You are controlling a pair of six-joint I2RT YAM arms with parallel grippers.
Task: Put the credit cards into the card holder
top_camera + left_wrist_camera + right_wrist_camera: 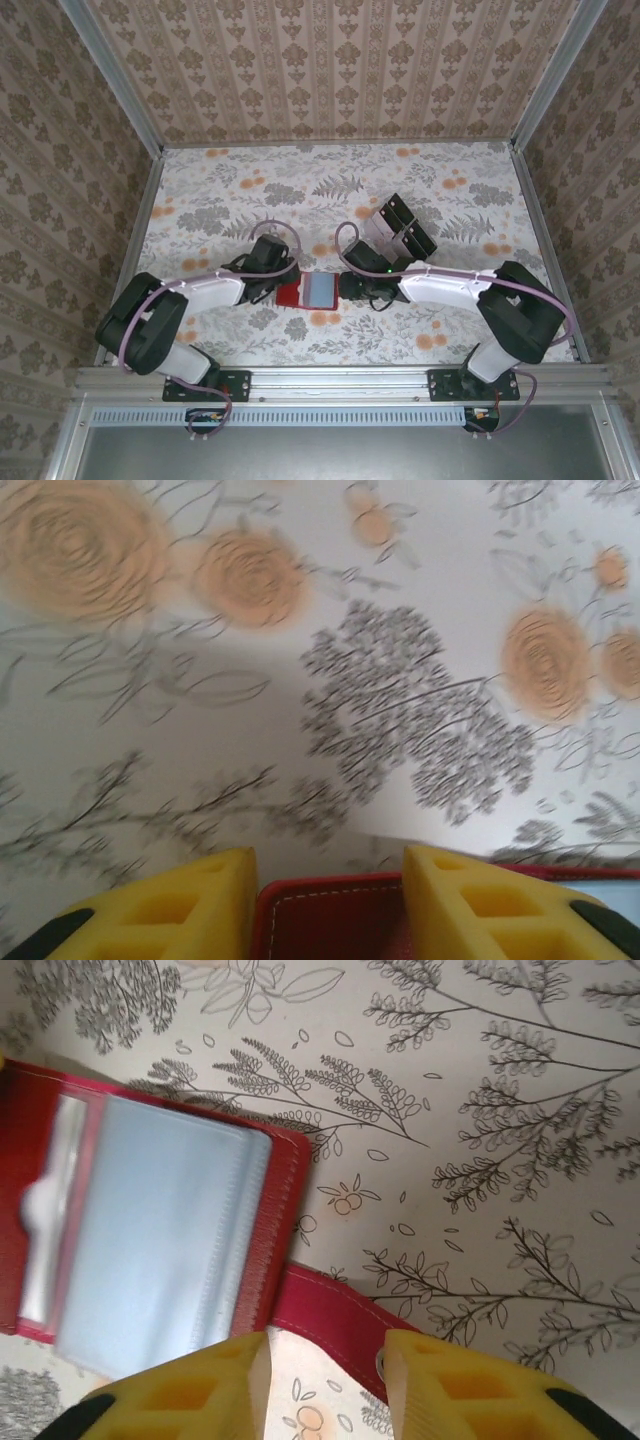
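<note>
1. While my left hand sat low over the flowered counter, its yellow fingers stood apart, not clamped on anything. The red left edge of the card holder lay in the gap between them.
2. At the middle of the counter, between my two hands, the card holder lay flat and unfolded. Its greyish clear sleeves faced up and its red strap stuck out on the right.
3. My right hand hovered at that right side with its jaws parted and nothing gripped. The strap ran across the gap between the fingers, and its far end was hidden by one of them.
4. Farther back and to the right, apart from the holder, the credit cards lay in a small black and pale cluster.
</note>
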